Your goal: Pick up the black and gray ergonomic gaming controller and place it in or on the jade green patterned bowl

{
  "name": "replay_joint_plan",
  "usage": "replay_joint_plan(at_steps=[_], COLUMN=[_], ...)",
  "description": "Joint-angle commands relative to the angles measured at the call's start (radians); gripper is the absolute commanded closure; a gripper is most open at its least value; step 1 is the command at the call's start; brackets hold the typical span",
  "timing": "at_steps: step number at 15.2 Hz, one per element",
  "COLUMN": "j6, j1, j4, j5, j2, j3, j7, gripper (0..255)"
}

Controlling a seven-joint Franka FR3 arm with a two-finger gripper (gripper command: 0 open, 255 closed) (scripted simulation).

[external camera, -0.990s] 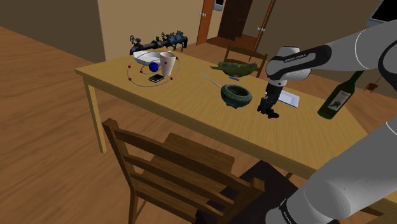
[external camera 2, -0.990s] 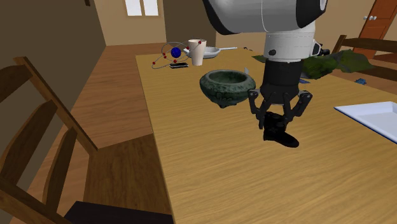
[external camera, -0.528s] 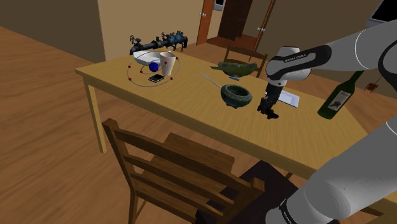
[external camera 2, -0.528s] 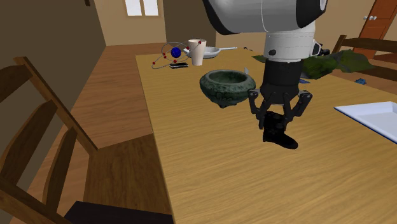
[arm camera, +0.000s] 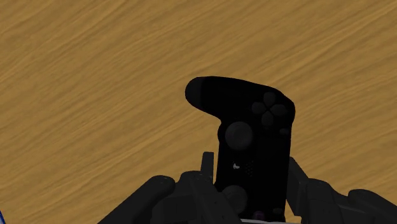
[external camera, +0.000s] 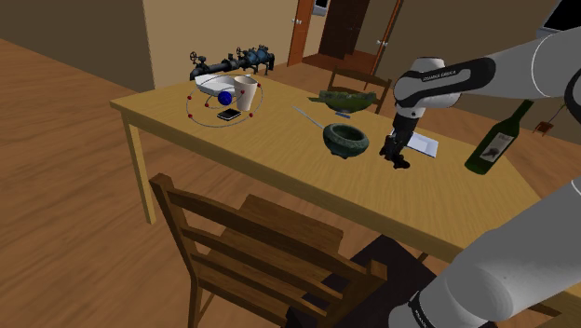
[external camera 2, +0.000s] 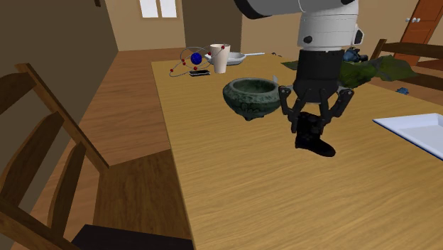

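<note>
My pincer (external camera 2: 313, 125) is clamped on the black gaming controller (arm camera: 251, 137), a finger on each side of one end, so that it hangs below my hand over the wooden table (external camera 2: 227, 185). In the second exterior view the dark green patterned bowl (external camera 2: 248, 105) stands on the table at about ten o'clock from the controller, near it but apart. Farther off at about eleven o'clock are a white cup (external camera 2: 220, 58) and a ring model with red and blue balls (external camera 2: 195, 60).
</note>
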Motion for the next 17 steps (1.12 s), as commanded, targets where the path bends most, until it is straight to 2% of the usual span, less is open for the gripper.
replay_joint_plan(at_steps=[1,17], j6=[-0.029,-0.246], j1=[0.0,0.006], j4=[0.019,0.194], j5=[-0.003,-0.006], j2=[-0.011,-0.056], j3=[0.003,0.023], j7=[0.0,-0.006], gripper=[255,255])
